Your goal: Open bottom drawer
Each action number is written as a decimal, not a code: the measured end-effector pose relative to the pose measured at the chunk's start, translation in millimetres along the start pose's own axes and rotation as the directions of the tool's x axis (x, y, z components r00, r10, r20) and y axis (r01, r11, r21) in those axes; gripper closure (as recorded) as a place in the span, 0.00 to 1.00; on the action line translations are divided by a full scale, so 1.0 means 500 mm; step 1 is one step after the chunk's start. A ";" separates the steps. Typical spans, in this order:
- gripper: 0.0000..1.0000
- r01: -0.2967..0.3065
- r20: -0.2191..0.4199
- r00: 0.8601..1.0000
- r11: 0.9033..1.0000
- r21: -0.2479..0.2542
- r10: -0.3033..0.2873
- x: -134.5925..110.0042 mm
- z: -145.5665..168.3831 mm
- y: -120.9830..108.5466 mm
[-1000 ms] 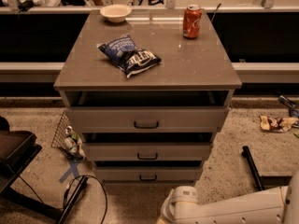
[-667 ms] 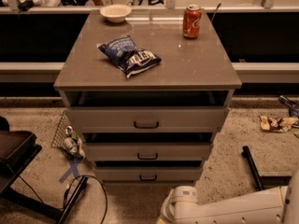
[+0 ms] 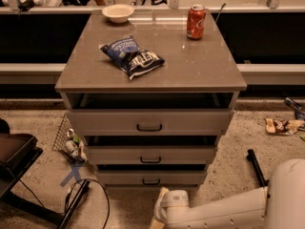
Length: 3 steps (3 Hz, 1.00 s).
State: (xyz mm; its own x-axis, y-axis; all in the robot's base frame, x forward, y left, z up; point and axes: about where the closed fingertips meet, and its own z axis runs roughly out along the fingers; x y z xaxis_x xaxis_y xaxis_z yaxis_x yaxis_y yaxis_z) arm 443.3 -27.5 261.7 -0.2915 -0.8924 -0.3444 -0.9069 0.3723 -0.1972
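The grey cabinet [image 3: 150, 75] stands in the middle of the camera view with three drawers. The bottom drawer [image 3: 119, 178] is the lowest, a low grey front with a small black bar handle [image 3: 151, 181]. A dark gap shows above its front. The middle drawer [image 3: 114, 155] and the taller top drawer [image 3: 105, 122] sit above it, each with a dark gap over its front. My white arm [image 3: 224, 209] reaches in from the bottom right, its end joint on the floor side just below the bottom drawer. My gripper is in view, open, near the lower edge.
On the cabinet top lie a blue chip bag [image 3: 132, 56], a red can [image 3: 196, 21] and a white bowl [image 3: 118, 12]. A wire basket [image 3: 66, 140] leans at the cabinet's left. A black stand [image 3: 14, 161] and cable are at the lower left. Wrappers [image 3: 283, 125] and a black bar [image 3: 255, 166] lie at the right.
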 end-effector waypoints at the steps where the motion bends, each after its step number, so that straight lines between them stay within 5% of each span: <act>1: 0.00 0.117 -0.001 0.993 0.992 0.047 -0.117 -0.047 0.064 -0.014; 3: 0.00 0.303 -0.117 0.949 0.950 0.081 -0.293 -0.083 0.193 -0.069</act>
State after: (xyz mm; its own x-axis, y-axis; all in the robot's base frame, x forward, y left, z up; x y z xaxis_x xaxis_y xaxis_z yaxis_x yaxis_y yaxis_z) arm 516.1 21.3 194.2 -0.0467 -0.9857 -0.1618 -0.9247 0.1039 -0.3663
